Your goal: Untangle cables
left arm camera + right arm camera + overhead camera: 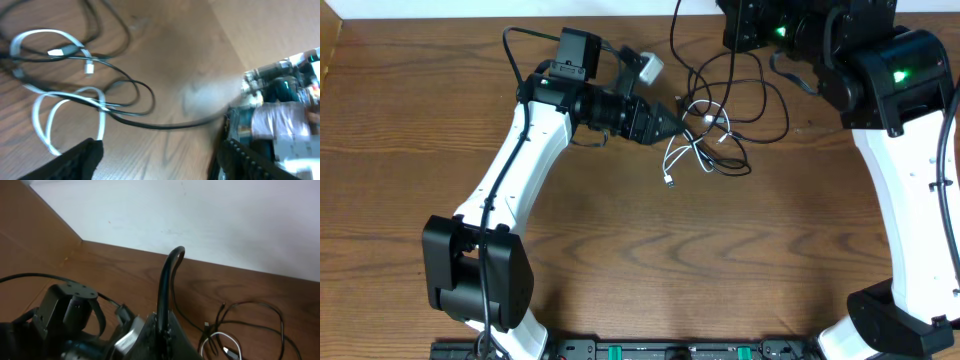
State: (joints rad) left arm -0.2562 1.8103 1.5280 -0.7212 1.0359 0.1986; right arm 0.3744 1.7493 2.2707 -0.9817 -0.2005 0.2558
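Table [650, 260]: brown wood-grain top.

Lying on it, far side and right of centre, is one loose tangle of thin cords.
- White cable [34, 111]: several small loops, one plug end trailing toward the near side, crossed by black strands.
- Black cables [145, 126]: wider overlapping loops, spreading right and farther back from the white one.

overhead: top-down, far | wrists: low, close | shared: cables [708, 122]
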